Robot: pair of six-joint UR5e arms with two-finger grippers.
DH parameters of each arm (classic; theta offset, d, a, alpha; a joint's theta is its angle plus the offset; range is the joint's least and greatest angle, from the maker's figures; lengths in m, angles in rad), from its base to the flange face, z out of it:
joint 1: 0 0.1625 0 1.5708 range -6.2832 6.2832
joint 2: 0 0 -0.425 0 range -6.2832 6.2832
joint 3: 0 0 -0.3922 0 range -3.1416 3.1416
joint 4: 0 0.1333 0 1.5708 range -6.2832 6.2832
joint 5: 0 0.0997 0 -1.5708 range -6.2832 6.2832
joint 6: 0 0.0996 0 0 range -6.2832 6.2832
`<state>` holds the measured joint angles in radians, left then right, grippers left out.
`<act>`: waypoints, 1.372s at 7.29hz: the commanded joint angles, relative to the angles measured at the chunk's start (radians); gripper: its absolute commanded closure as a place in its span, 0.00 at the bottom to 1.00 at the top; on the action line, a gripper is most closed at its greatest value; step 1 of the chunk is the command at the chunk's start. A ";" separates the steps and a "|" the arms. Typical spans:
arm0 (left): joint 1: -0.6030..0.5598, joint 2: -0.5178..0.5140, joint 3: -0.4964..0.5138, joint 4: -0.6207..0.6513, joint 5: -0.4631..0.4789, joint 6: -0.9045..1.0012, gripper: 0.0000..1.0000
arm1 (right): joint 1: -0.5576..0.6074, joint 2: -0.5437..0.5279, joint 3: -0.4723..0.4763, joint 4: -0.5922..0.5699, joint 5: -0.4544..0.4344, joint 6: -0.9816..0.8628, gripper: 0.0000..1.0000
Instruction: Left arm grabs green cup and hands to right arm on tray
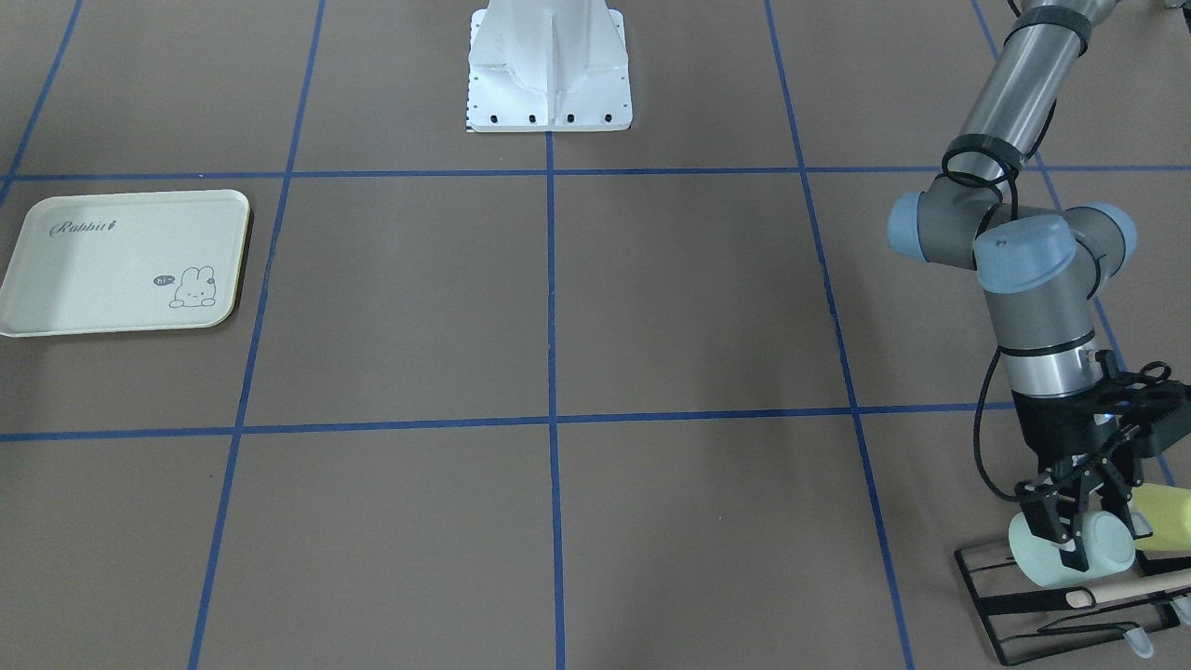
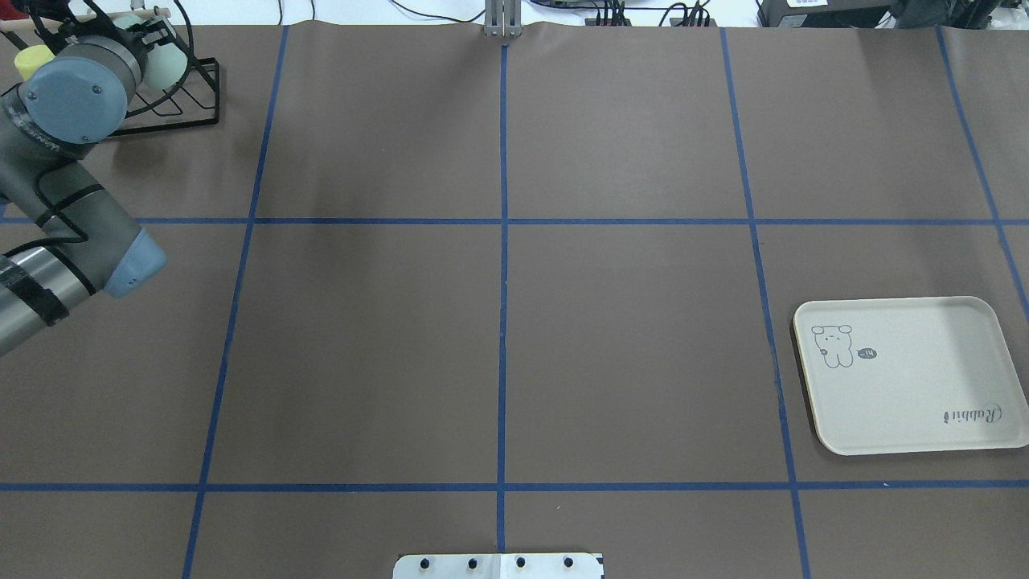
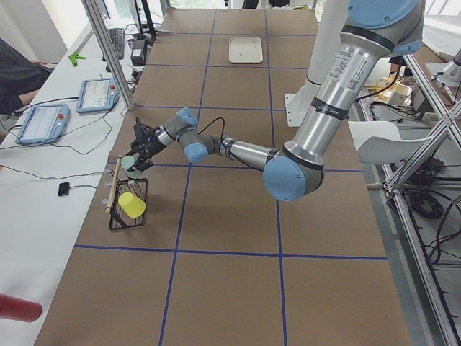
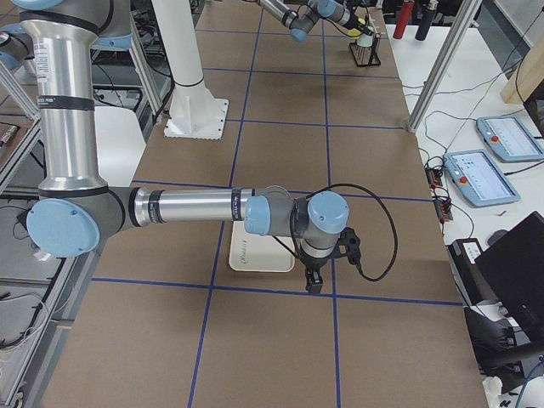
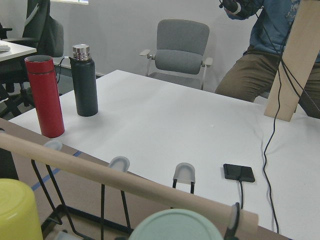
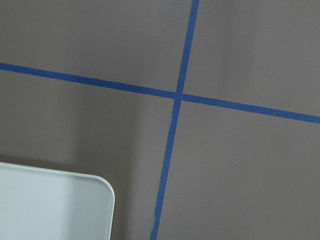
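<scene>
The pale mint-green cup (image 1: 1112, 549) lies on its side on a black wire rack (image 1: 1023, 614) at the table's far corner. My left gripper (image 1: 1065, 547) grips it, and its two fingers look closed in on the cup's body. The cup's round end fills the bottom of the left wrist view (image 5: 175, 225). The cream tray (image 1: 121, 265) lies flat and bare at the other end of the table. My right gripper (image 4: 313, 280) hangs just beyond the tray's corner (image 6: 50, 205); I cannot tell if it is open or shut.
A pale yellow cup (image 1: 1163, 516) rests on the same rack beside the green one. A wooden rod (image 5: 125, 182) crosses the rack top. A red bottle (image 5: 45, 95) and a black bottle (image 5: 85, 85) stand on the white side table beyond. The robot's white base (image 1: 549, 65) is mid-table.
</scene>
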<state>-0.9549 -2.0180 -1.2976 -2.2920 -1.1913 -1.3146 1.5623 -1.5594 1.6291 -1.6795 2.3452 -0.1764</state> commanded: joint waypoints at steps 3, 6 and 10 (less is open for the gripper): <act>-0.036 0.139 -0.217 0.015 0.001 0.101 0.87 | -0.001 -0.007 0.000 0.000 0.005 0.000 0.00; -0.097 0.163 -0.414 0.153 -0.007 0.101 0.88 | -0.001 0.010 0.035 0.000 0.019 0.008 0.00; -0.084 0.148 -0.419 0.163 -0.005 0.075 0.88 | -0.057 0.067 -0.055 0.530 0.063 0.370 0.00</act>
<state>-1.0420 -1.8671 -1.7194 -2.1303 -1.1965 -1.2293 1.5378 -1.5054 1.6337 -1.4043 2.4316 0.0400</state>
